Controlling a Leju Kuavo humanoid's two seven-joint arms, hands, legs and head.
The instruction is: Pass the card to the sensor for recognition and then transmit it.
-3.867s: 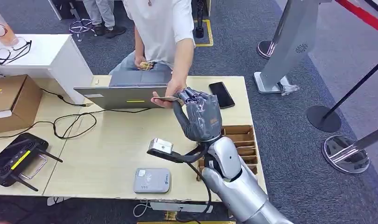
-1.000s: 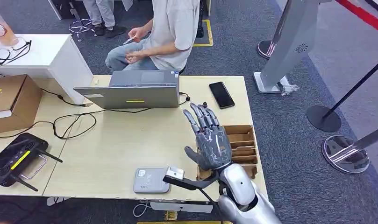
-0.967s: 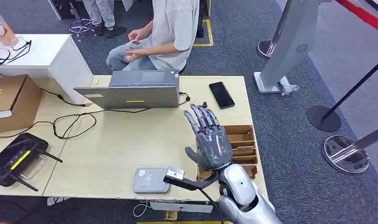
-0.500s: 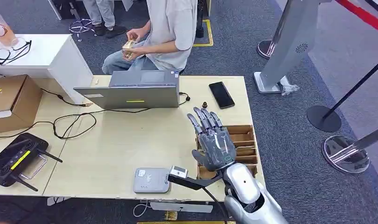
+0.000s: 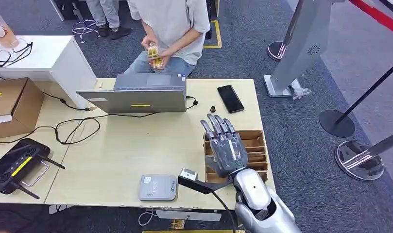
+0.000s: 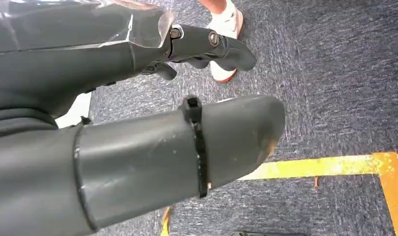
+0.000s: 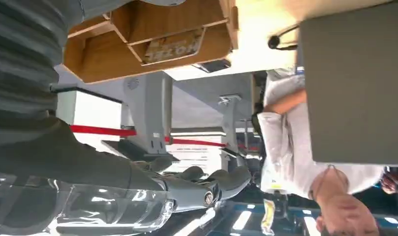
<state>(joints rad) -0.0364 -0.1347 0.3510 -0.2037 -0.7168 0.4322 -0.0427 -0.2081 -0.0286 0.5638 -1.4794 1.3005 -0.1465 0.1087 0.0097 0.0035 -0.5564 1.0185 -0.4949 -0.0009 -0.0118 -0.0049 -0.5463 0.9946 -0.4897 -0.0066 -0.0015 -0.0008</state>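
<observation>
Cards (image 5: 154, 50) are sitting in the person's (image 5: 172, 19) hands, well beyond your right hand (image 5: 227, 148).
Your right hand is hovering spread and empty over the wooden tray (image 5: 256, 151).

Right wrist view: card (image 7: 174, 46) in wooden organizer (image 7: 137, 54) carries printed word, appears to read "HOTEL", shown upside down. Head view: card reader (image 5: 158, 187) bears small contactless-style symbol and tiny print, too small to read. Laptop (image 5: 136, 99) lid has yellow sticker, no legible text. Yellow strip on black remote controller, illegible.
</observation>
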